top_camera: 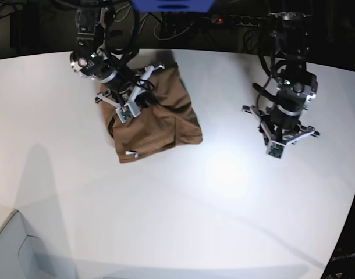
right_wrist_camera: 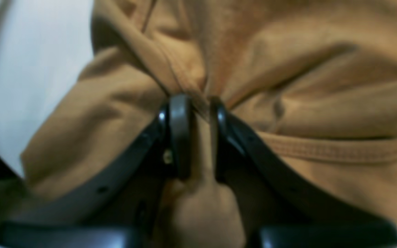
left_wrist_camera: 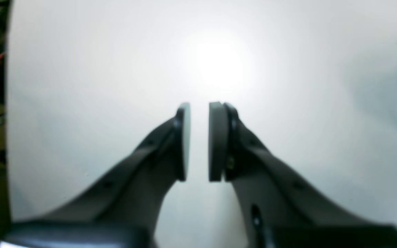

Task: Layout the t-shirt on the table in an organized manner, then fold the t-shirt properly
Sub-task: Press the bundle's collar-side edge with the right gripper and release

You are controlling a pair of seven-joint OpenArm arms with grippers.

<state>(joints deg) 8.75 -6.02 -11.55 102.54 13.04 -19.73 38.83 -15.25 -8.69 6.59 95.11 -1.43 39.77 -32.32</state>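
Progress minimal: t-shirt (top_camera: 157,119) lies bunched on the table (top_camera: 183,221), neither spread nor folded. Right gripper (right_wrist_camera: 198,113) is pinched on a fold of it. Left gripper (left_wrist_camera: 199,141), well apart, nearly closed, holds nothing.

The brown t-shirt (top_camera: 157,119) lies bunched up and wrinkly on the big white table (top_camera: 224,203) — near the far edge.

The white table (top_camera: 183,203) bears the crumpled brown t-shirt (top_camera: 160,125)
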